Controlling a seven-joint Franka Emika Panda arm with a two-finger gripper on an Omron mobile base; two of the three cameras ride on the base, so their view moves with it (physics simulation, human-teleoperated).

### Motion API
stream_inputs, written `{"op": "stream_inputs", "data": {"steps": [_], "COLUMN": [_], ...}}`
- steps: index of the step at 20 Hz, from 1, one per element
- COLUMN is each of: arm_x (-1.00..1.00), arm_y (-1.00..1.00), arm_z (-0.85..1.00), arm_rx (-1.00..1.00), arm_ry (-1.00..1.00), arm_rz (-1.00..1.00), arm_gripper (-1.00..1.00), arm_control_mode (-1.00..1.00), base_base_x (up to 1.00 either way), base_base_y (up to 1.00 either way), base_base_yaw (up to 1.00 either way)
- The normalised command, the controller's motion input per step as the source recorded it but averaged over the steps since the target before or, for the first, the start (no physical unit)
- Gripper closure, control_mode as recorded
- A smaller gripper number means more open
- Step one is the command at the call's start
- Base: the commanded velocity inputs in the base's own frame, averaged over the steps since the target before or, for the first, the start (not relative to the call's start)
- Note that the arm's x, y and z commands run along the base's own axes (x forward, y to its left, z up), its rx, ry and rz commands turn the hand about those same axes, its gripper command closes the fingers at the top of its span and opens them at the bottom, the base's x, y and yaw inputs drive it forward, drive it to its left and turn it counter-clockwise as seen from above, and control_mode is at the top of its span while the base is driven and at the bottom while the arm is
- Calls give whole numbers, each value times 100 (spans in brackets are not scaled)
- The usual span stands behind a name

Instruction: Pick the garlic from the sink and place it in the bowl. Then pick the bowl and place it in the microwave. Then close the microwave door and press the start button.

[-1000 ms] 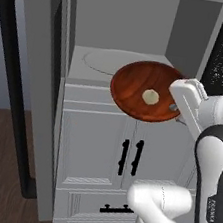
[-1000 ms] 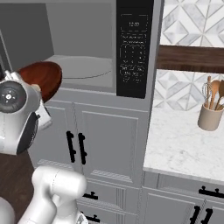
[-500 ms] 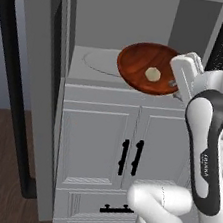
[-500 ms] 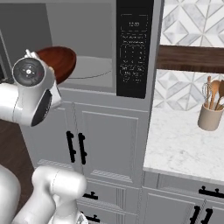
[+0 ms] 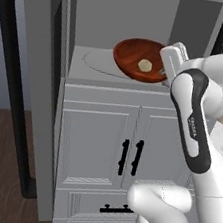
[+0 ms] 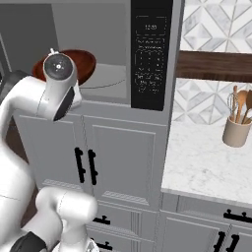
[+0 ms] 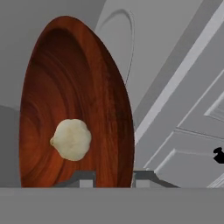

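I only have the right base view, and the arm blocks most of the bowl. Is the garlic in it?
Observer: Yes. In the left base view the garlic lies inside the bowl, a little off its middle.
Operator: Is the gripper holding the bowl, or just near it?
Observer: The hand view shows the gripper shut on the bowl's near rim, one fingertip on each side of it.
Operator: Is the bowl inside the microwave yet?
Observer: From the left base view it sits at the mouth of the microwave, only partly in and not yet over the turntable. I cannot tell whether it touches down.
Operator: And the door?
Observer: The microwave door stands wide open at the left.
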Motion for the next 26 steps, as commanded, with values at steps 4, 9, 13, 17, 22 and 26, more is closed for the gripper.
{"op": "stream_inputs", "data": {"steps": [4, 9, 13, 17, 22, 26], "arm_x": [73, 51, 35, 38, 45, 43], "arm_y": [0, 2, 8, 16, 14, 4], "arm_z": [-2, -15, -28, -23, -9, -1], "arm_rx": [0, 0, 0, 0, 0, 0], "arm_ry": [5, 2, 0, 0, 0, 0], "arm_rz": [0, 0, 0, 0, 0, 0], "arm_gripper": [100, 100, 100, 100, 100, 100], "arm_control_mode": [-100, -100, -100, -100, -100, -100], "base_base_x": [0, 0, 0, 0, 0, 0], "base_base_y": [0, 0, 0, 0, 0, 0], "base_base_yaw": [0, 0, 0, 0, 0, 0]}}
